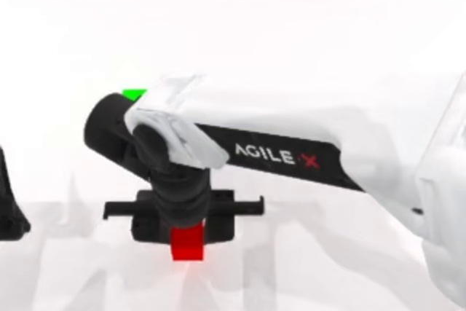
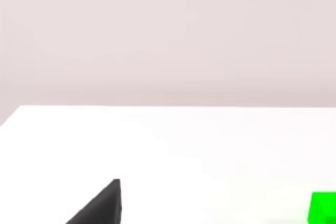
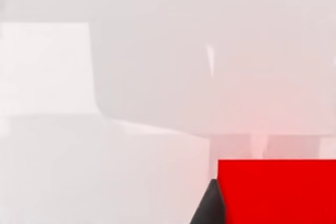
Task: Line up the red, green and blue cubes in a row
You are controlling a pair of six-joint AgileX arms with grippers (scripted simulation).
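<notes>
Red cube (image 1: 188, 243): near edge, left of centre, directly under the right gripper (image 1: 186, 232). Whether the fingers clasp it cannot be told; the right wrist view shows it filling the corner against one dark finger (image 3: 210, 205).
Left gripper (image 1: 11, 213): parked at the far-left edge, state not readable.
Green cube (image 1: 134, 95): farther back, mostly hidden by the right arm from above; plainer in the left wrist view.
Blue cube: in no view.
Table (image 1: 306, 49): white.
Progress, judged: row not yet formed; red is being handled, green and blue remain.
</notes>
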